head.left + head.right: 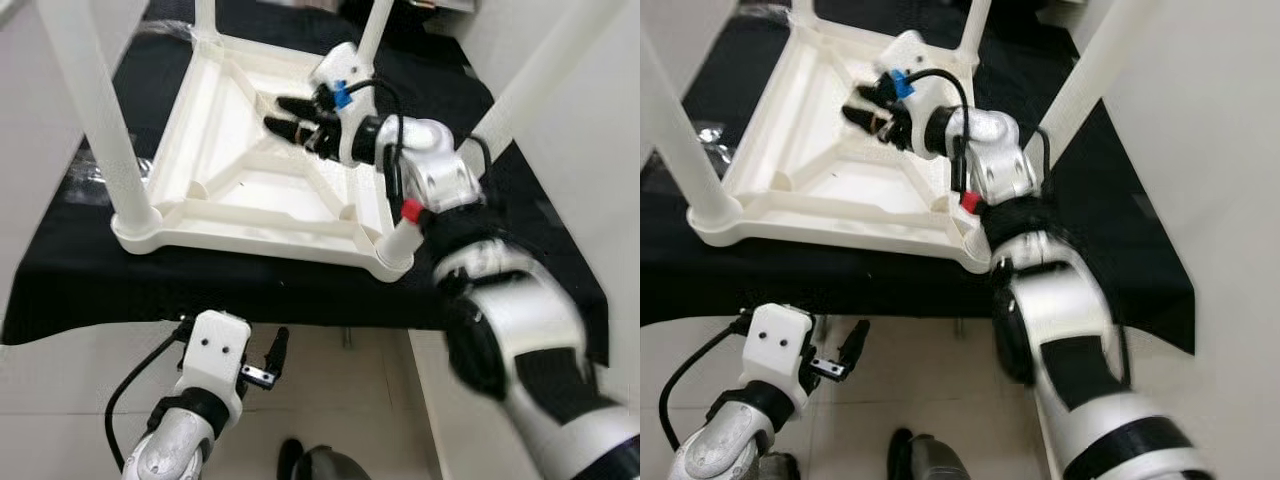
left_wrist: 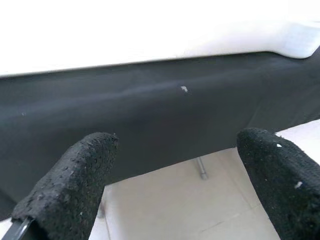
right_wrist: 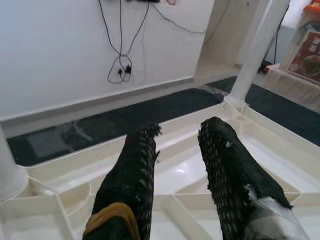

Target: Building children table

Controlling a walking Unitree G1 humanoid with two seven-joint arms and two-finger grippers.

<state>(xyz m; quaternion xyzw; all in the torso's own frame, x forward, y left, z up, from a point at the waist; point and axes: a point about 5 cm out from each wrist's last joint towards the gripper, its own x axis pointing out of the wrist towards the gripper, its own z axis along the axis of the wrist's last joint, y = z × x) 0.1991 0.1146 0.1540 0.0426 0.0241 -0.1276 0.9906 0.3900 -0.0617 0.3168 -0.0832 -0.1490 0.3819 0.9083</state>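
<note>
Right claw (image 1: pixel 285 115) hovers empty, parted, over upturned white table (image 1: pixel 250 195).

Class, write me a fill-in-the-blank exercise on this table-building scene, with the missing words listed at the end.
1. The white table lies ____ on the black cloth, legs pointing up.
2. The ____ end effector reaches over the table's ribbed underside.
3. The left end effector hangs below the cloth's edge, fingers ____.

Missing words: upside down; right; open
</note>
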